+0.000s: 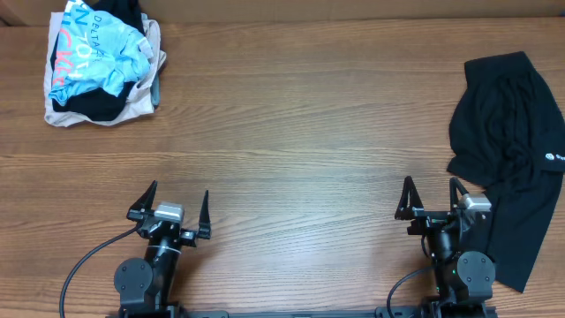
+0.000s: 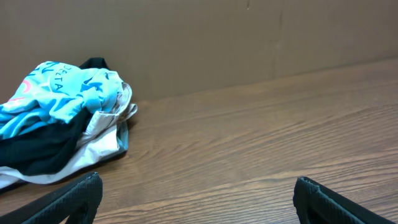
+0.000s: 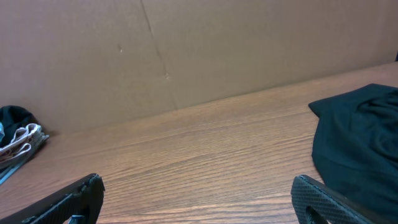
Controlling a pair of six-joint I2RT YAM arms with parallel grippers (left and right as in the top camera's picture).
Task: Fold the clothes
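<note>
Overhead, a wooden table fills the view, with two robot arms at its near edge.

The clothes lie in two places, well apart. In the far left corner sits a crumpled pile: a light blue T-shirt with white and red lettering lies on top, a black garment shows beneath it, and a beige garment is at the bottom, sticking out on the right side. At the far right of the table lies a separate black shirt, loosely spread and wrinkled, with a small white logo near its right edge. Its lower part runs down just beside the right arm, toward the near edge of the table.

The left claw points toward the far side with its two fingers spread wide and nothing between them. The right claw is the same, spread wide and empty, with the black shirt just to its right. Neither claw touches any cloth.

From the left wrist camera, the pile appears far off to the left, against a plain brown wall. From the right wrist camera, the black shirt lies on the wood to the right, and bare table is between the finger ends.
</note>
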